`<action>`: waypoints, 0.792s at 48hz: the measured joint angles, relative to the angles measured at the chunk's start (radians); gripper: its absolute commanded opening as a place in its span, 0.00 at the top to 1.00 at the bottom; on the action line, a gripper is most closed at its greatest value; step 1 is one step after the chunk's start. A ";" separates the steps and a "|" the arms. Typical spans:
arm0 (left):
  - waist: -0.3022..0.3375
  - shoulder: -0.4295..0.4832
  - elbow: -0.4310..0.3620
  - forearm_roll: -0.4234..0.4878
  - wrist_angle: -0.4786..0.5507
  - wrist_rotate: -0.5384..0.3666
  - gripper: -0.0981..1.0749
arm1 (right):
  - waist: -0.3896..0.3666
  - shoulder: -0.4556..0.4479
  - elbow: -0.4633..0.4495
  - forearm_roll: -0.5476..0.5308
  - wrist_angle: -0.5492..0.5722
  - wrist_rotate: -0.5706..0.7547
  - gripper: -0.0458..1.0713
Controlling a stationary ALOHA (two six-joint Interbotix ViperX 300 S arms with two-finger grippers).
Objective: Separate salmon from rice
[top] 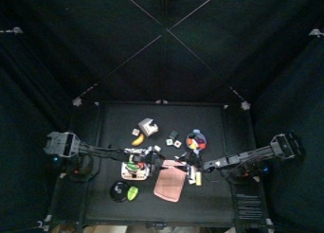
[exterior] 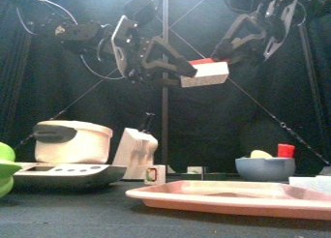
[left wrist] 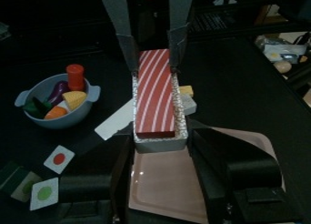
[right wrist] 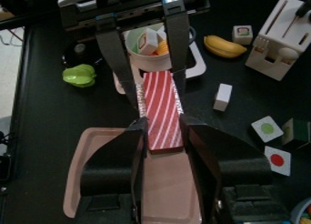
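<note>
A sushi piece, a red-and-white striped salmon slice (left wrist: 155, 91) on a white rice block (left wrist: 186, 102), hangs in the air above the pink tray (exterior: 233, 193). My left gripper (left wrist: 165, 141) is shut on one end of it. My right gripper (right wrist: 165, 129) is shut on the opposite end, with the salmon (right wrist: 162, 105) running away from its jaws. In the front view the piece (exterior: 204, 74) hangs between both grippers, well above the table. I cannot tell which layer each gripper pinches.
A grey-blue bowl (left wrist: 49, 107) of toy food stands beyond the tray. Also on the table are a white pot, a white knife block (right wrist: 282, 27), a banana (right wrist: 225, 47), a green toy (right wrist: 79, 75) and small picture cards (right wrist: 267, 127).
</note>
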 measured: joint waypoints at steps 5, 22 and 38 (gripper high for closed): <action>0.002 0.000 0.003 -0.003 -0.002 0.000 0.55 | -0.002 0.002 0.002 0.000 -0.002 0.000 0.49; 0.008 -0.005 0.011 -0.005 -0.002 0.000 0.55 | -0.002 -0.026 0.020 0.017 0.002 0.002 0.49; 0.009 -0.008 0.066 -0.014 0.012 -0.002 0.55 | 0.002 -0.077 0.040 0.034 0.008 0.003 0.49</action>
